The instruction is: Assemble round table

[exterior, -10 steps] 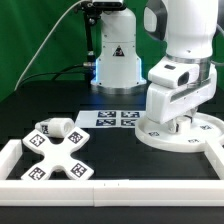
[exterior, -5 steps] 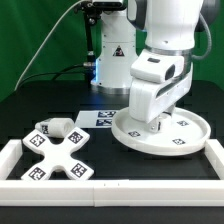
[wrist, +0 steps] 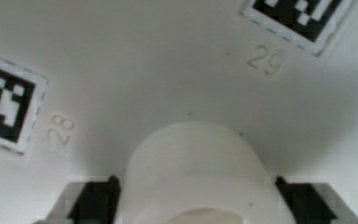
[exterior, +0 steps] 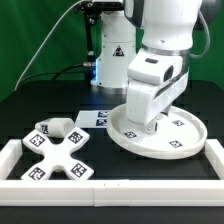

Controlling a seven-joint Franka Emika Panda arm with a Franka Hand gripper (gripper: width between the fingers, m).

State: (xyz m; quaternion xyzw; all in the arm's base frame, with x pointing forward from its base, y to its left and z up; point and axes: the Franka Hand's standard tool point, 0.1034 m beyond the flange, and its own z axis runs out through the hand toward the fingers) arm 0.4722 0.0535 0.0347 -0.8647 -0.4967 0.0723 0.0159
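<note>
**Exterior view.** The arm leans down over the round disc (exterior: 148, 150), which is held just above the dark surface (exterior: 40, 105) towards the exterior view's right. The disc's near edge is close to the low white rail (exterior: 110, 187) that borders the work area. The pincer (exterior: 155, 126) is down at the disc's middle, and the wrist housing hides most of it, so its opening cannot be read from here. The short cylindrical leg (exterior: 55, 127) lies on its side on the exterior view's left. It is just behind the X-shaped cross base (exterior: 58, 156), which lies flat; both are well apart from the disc. The marker board (exterior: 103, 118) lies between the two groups, and the disc's rim seems to overlap its edge.

**Wrist view.** The disc's white face (wrist: 140, 80) fills the picture, with two square tags (wrist: 300, 20) on it. The pincer (wrist: 197, 205) is partly open. Its dark fingers (wrist: 98, 200) stand on either side of a rounded white central stub (wrist: 194, 165) rising from the disc, seemingly pressed against it.

**Step in hand.** I judge that the disc is being positioned by its stub, with no part yet joined. The next move would be to settle the disc where it can be braced, then release and go for the leg. The leg needs to be stood upright and lined up with the stub.
</note>
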